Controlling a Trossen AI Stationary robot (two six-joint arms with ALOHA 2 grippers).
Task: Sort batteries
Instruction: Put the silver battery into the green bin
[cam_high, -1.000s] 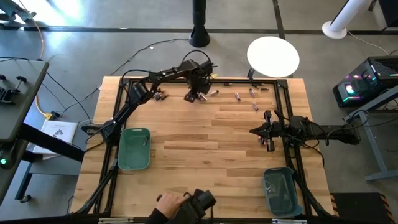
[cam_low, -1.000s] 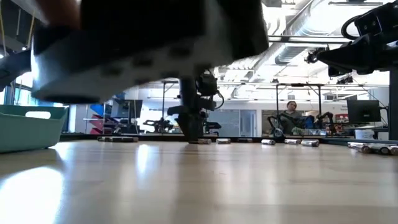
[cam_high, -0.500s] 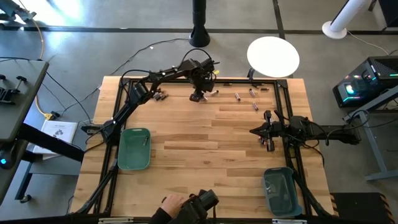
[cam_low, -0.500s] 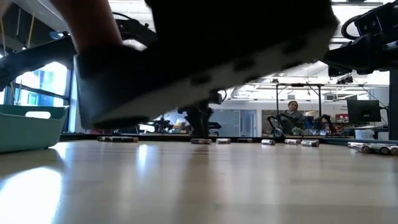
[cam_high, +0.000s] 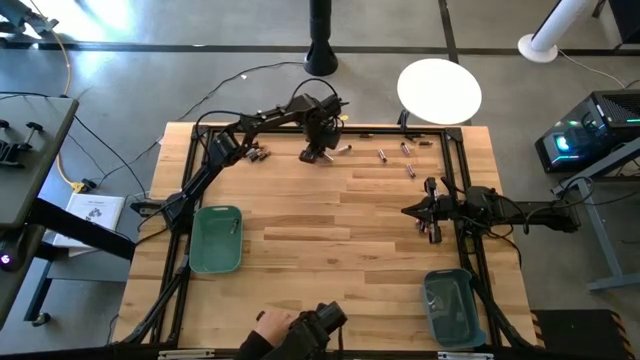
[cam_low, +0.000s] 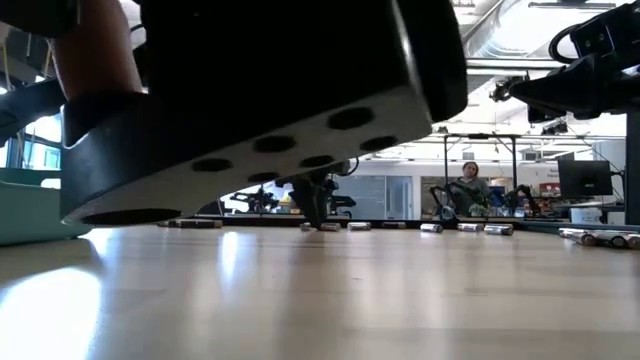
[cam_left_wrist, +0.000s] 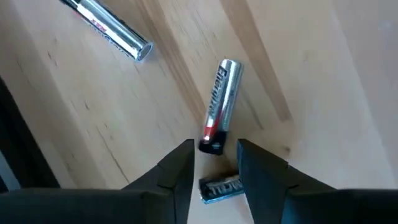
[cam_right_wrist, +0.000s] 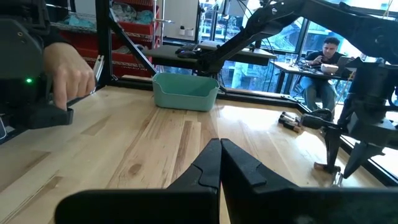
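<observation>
Silvery and dark batteries lie scattered along the far edge of the table and beside my right gripper. My left gripper is open and points down at the far edge. In the left wrist view its fingertips stand on either side of a partly hidden battery. The dark end of a silver battery also reaches between them. A third battery lies apart. My right gripper waits shut near the right edge.
One teal bin sits at the table's left and another at its near right corner. A person's hand holds a dark device at the near edge; it fills much of the low view. More batteries lie at far left.
My left gripper has shifted slightly toward the table's right along the far edge and stays low over the batteries. The person's hand with the dark device has moved about at the near edge and now covers more of the low view.
</observation>
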